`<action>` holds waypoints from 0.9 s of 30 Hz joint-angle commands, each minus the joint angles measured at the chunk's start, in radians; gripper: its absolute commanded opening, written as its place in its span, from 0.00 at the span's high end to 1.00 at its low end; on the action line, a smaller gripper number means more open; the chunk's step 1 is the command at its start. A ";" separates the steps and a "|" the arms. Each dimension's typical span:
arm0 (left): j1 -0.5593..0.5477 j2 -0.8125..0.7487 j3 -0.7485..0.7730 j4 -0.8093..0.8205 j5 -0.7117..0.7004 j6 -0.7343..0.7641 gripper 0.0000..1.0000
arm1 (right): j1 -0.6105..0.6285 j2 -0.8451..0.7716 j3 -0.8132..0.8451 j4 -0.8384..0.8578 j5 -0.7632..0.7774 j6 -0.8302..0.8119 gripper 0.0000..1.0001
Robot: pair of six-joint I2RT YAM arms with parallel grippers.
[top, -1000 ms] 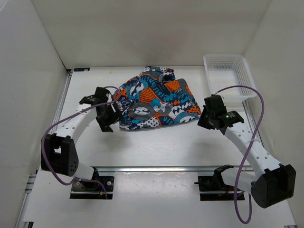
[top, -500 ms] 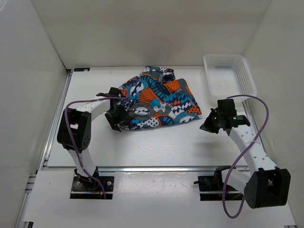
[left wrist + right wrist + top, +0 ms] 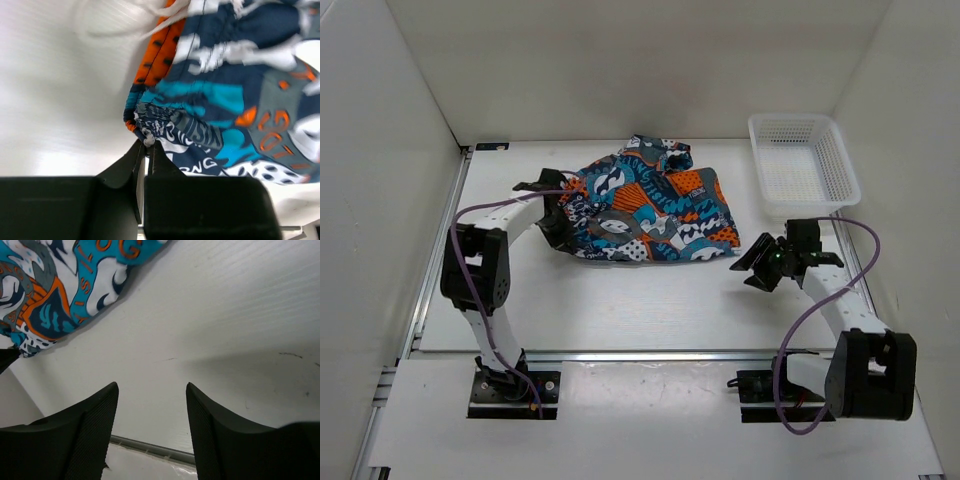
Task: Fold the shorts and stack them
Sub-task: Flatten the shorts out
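Shorts lie mostly spread out flat on the white table, toward its far side, with the patchwork print of blue, teal, orange, white and black facing up.

My left gripper is clenched on the left edge of the shorts. Its two fingers are pressed together, and a small bunched fold of the hem is pinched at their tips. In the left wrist view the cloth spreads away from that pinch to the right. A blurred white cord lies on the table past the orange border.

My right gripper is released. Its two fingers stand apart with only bare table between them, and I hold nothing on that side. It sits low over the table, near the right corner of the shorts but apart from the cloth.

A white mesh basket stands at the far right corner of the table, beside the shorts and not touching them.
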 commanded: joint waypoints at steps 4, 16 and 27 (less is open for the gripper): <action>0.060 -0.180 0.000 -0.050 -0.058 0.072 0.90 | -0.006 0.116 -0.102 0.301 -0.151 0.157 0.41; 0.060 -0.171 0.020 -0.079 -0.049 0.101 0.90 | 0.093 0.381 -0.087 0.573 -0.069 0.280 0.31; 0.112 -0.171 0.109 -0.167 -0.060 0.166 0.90 | 0.124 0.480 0.122 0.460 0.104 0.227 1.00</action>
